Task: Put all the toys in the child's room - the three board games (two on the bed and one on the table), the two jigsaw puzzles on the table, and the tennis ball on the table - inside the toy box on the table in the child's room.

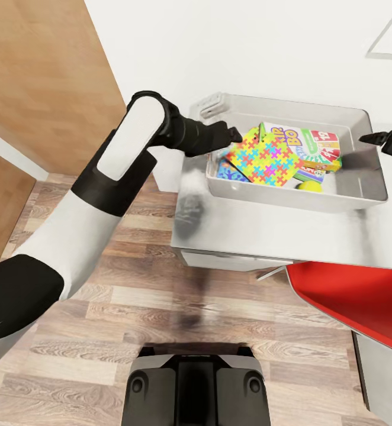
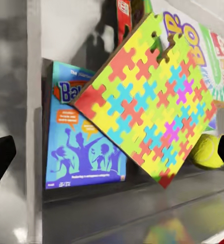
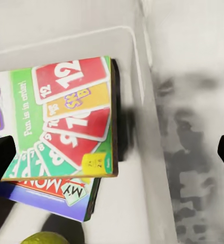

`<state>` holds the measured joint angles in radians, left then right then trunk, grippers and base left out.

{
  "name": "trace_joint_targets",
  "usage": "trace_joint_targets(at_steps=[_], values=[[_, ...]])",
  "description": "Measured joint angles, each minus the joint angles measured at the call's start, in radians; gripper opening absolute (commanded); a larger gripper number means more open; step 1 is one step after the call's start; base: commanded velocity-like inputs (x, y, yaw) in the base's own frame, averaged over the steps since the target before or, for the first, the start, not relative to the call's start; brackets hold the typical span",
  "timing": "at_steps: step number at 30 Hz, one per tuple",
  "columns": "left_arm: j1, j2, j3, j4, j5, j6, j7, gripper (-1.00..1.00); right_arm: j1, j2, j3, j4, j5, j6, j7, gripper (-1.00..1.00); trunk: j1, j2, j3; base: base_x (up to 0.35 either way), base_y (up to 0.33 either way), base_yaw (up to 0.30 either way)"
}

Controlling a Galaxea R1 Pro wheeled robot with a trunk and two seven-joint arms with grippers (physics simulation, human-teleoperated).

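Note:
The pale grey toy box (image 1: 279,200) sits on the table (image 1: 243,236). Inside it a multicoloured jigsaw puzzle (image 1: 266,157) leans tilted over the blue Balderdash box (image 1: 225,173). A green, red and yellow board game (image 1: 315,145) lies on the Monopoly box (image 3: 56,190), and the tennis ball (image 1: 309,186) rests by the near wall. My left gripper (image 1: 233,135) hovers open at the box's left rim, facing the puzzle (image 2: 147,96), with nothing between its fingers. My right gripper (image 1: 369,139) is open at the right rim, above the card-patterned game (image 3: 71,112).
A red chair (image 1: 350,302) stands under the table's front right edge. A wooden door (image 1: 36,89) and white wall close off the left and back. Wood-plank floor (image 1: 131,284) lies between my base (image 1: 196,384) and the table.

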<state>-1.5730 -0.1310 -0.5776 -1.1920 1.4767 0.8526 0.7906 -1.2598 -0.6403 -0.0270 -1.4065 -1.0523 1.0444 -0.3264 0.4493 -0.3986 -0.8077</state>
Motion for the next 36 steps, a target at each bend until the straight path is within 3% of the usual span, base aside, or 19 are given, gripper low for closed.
trace_joint_targets(at_steps=[6,10,26,32,36], values=[[0.001,0.008,0.044,-0.123,0.01,0.018,0.076,1.0,0.009,-0.027,-0.026,-0.033,-0.003,0.0,0.0,1.0,0.0,0.0,0.0,0.0,0.0,0.0],[0.003,0.01,0.064,-0.214,0.038,0.029,0.129,1.0,0.025,-0.044,-0.068,-0.067,-0.003,0.0,0.001,1.0,0.0,0.0,0.0,0.0,0.0,0.0],[0.032,0.006,0.072,-0.343,0.081,0.036,0.198,1.0,0.084,-0.056,-0.171,-0.179,-0.006,0.0,0.009,1.0,0.0,0.0,0.0,0.0,0.0,0.0],[0.052,-0.004,0.07,-0.386,0.092,0.036,0.206,1.0,0.097,-0.062,-0.221,-0.195,-0.006,-0.001,0.06,1.0,0.0,0.0,0.0,0.0,0.0,0.0],[0.06,-0.019,0.064,-0.401,0.129,0.031,0.205,1.0,0.116,-0.085,-0.281,-0.201,-0.005,-0.001,0.128,1.0,0.0,0.0,0.0,0.0,0.0,0.0]])
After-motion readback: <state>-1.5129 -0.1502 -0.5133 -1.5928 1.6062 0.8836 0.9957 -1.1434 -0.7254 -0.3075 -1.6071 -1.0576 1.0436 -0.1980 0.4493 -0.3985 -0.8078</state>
